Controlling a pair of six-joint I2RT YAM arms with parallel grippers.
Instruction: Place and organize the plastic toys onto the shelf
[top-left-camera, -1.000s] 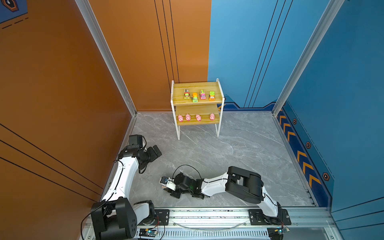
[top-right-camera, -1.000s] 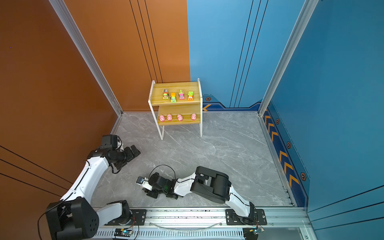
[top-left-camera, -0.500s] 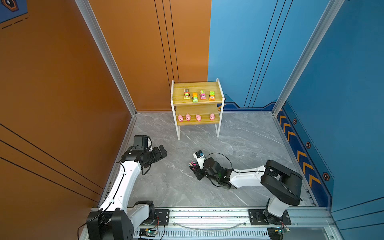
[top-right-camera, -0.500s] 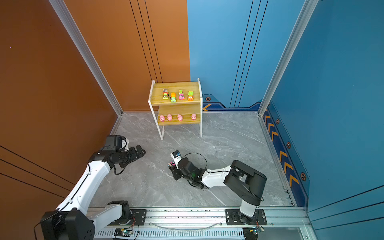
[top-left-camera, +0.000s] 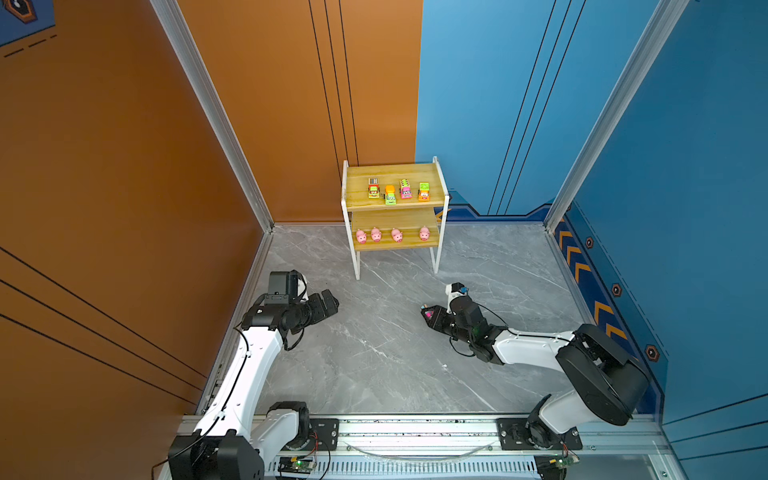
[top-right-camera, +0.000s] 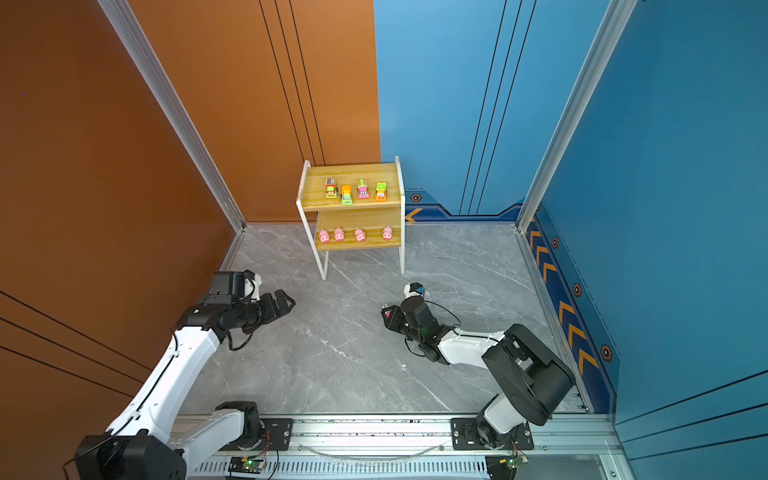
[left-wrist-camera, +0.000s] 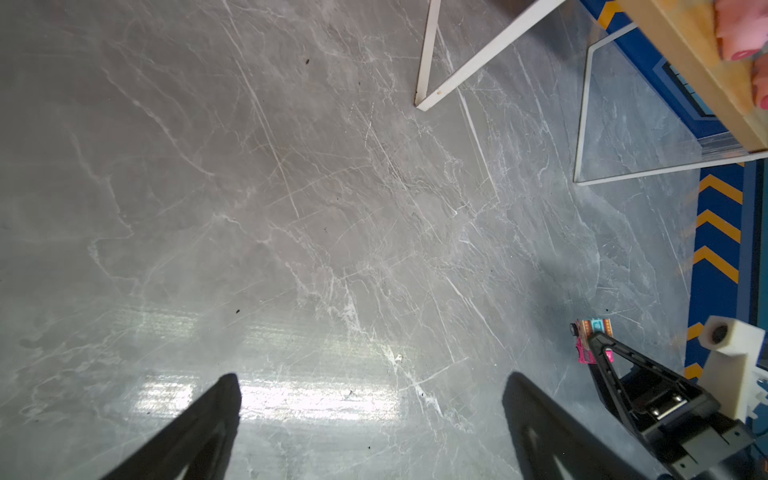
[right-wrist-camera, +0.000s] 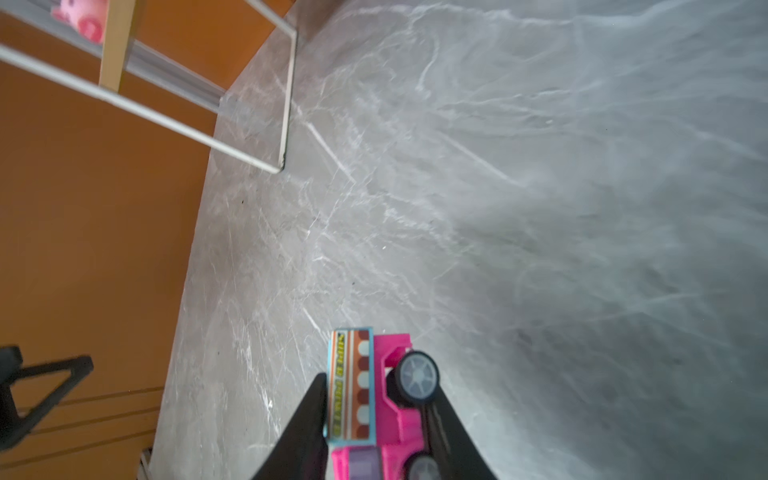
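Truck (right-wrist-camera: 353, 386), pink, pinched inside right end effector (right-wrist-camera: 378, 390), apart from shelf (top-left-camera: 357, 193)

Bright, even overhead light; glare patch on the worktop (left-wrist-camera: 270, 399) at lower left; right wrist view motion-blurred.

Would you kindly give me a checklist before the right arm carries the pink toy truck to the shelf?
Right gripper shut on the small pink plastic truck: ok.
Truck lifted off the grey marble floor: ok.
Bare space on the yellowish wooden two-tier shelf's top board: ok.
Left gripper open, empty, off to the side: ok.
Floor towards the shelf free of obstacles: ok.
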